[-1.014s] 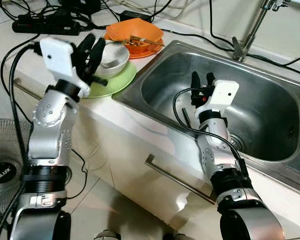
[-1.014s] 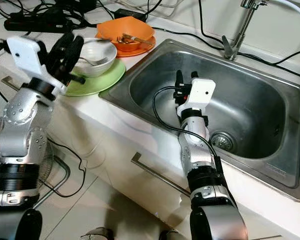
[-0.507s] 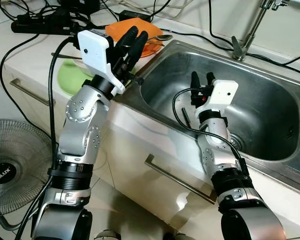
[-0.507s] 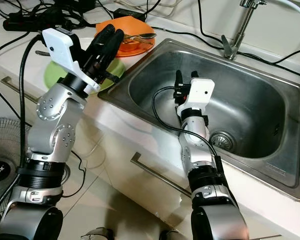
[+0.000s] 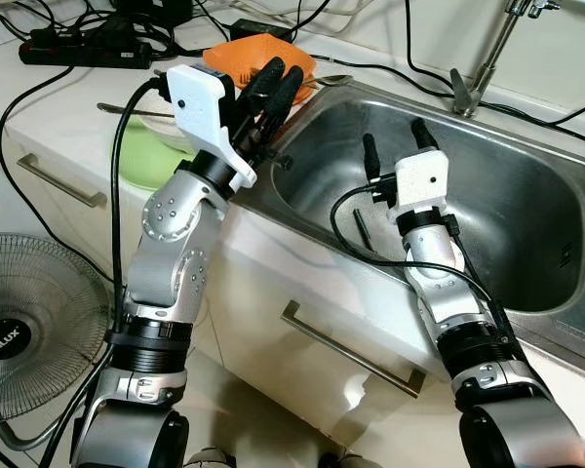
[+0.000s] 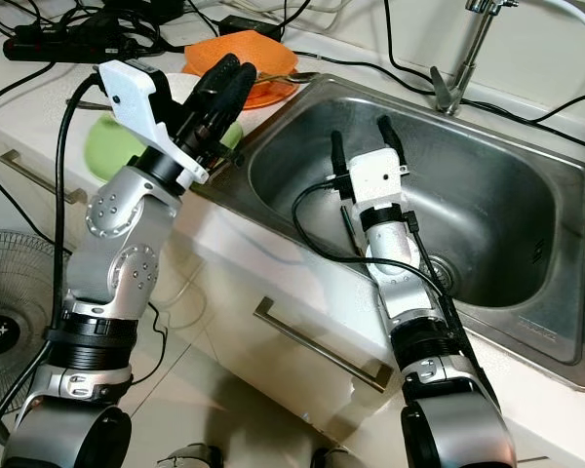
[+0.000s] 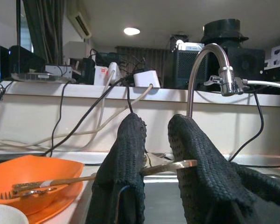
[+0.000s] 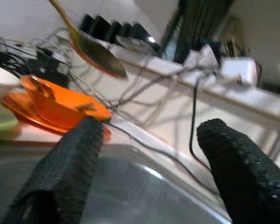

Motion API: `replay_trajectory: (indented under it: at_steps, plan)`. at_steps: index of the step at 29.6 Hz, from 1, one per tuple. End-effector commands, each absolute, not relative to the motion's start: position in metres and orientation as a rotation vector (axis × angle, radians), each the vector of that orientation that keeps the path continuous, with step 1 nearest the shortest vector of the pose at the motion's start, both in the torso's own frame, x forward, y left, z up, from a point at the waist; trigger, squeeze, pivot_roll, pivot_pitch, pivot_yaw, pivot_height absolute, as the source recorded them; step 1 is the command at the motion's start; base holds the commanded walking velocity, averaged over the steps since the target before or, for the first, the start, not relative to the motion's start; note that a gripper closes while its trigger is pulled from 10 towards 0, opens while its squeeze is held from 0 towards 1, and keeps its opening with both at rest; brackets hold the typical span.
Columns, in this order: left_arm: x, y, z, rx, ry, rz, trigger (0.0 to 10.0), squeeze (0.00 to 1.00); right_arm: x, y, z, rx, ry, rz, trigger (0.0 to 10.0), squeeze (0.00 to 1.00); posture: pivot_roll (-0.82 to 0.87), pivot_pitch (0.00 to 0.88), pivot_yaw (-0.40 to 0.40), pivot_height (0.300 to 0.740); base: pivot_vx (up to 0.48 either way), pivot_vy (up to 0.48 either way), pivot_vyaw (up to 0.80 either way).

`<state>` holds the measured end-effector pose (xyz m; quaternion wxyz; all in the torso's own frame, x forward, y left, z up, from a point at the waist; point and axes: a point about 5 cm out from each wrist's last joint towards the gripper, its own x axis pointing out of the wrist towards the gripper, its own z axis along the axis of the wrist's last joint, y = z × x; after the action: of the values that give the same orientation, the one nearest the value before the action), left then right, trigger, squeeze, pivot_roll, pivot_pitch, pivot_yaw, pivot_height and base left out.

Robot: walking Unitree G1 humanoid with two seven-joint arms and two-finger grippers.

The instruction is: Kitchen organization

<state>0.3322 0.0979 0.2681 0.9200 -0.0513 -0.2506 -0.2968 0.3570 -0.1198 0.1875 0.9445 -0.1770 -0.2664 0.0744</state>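
Leftmost, the left end effector (image 5: 273, 83) pinches a spoon (image 7: 165, 167) at the sink (image 5: 526, 166) rim, its long axis crosswise to the fingers and bowl pointing sinkward, while the empty right end effector (image 5: 392, 144), fingers spread wide, waits above the basin, nearer the drop.

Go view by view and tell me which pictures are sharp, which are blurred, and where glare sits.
Left eye view: sharp; soft glare on the sink basin wall. Right eye view: equally sharp. Left wrist view: crisp on the left gripper pinching a spoon, with a bright ceiling light. Right wrist view: motion-blurred; the right gripper and orange bowl are smeared.
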Motion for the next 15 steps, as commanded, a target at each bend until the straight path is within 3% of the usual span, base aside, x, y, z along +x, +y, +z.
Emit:
replay_trajectory:
  at_steps: [1,4,5,15]
  plan:
    - [0.33,0.093,0.268,-0.11,-0.513,-0.645,10.0,0.0,0.357,-0.118,0.196,-0.384,-0.586,0.158,10.0,1.0,0.12,0.084,-0.035,0.74,0.0,0.0,0.0]
    - [0.329,0.09,0.266,-0.113,-0.498,-0.664,10.0,0.0,0.357,-0.117,0.196,-0.393,-0.586,0.148,10.0,1.0,0.12,0.076,-0.033,0.74,0.0,0.0,0.0]
    - [0.328,0.089,0.263,-0.108,-0.482,-0.684,10.0,0.0,0.357,-0.116,0.196,-0.4,-0.59,0.151,10.0,0.0,0.12,0.074,-0.033,0.74,0.0,0.0,0.0]
    - [0.322,0.084,0.254,-0.074,-0.421,-0.794,10.0,0.0,0.354,-0.108,0.198,-0.383,-0.621,0.172,10.0,0.0,0.12,0.066,-0.028,0.74,0.0,0.0,0.0]
